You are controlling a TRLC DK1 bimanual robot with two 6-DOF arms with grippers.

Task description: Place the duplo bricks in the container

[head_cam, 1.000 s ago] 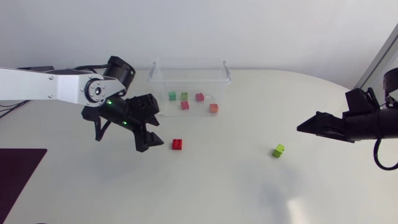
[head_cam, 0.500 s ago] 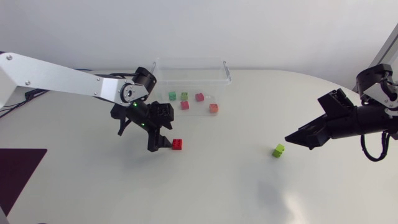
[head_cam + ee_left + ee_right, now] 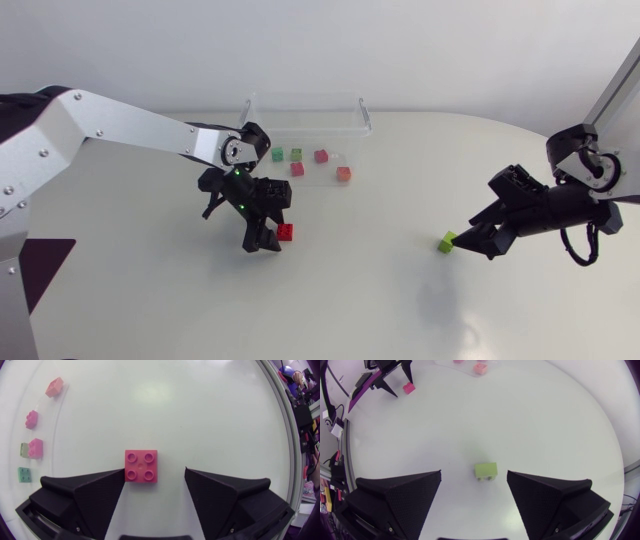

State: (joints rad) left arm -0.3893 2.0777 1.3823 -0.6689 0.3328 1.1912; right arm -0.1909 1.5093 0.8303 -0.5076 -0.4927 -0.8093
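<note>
Left gripper (image 3: 155, 474) wide around red brick (image 3: 288, 232), half-hidden from overhead

counter (image 3: 400, 300): white, matte, curved edge on the right.
clear container (image 3: 355, 108): plastic tub, far side of the counter, left of middle.
red duplo brick (image 3: 286, 232): 2x2, studs up, on bare counter in front of the container, not touching it.
lime duplo brick (image 3: 447, 241): right half, well apart from both.

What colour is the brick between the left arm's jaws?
Red. The brick shows best in the left wrist view.
</note>
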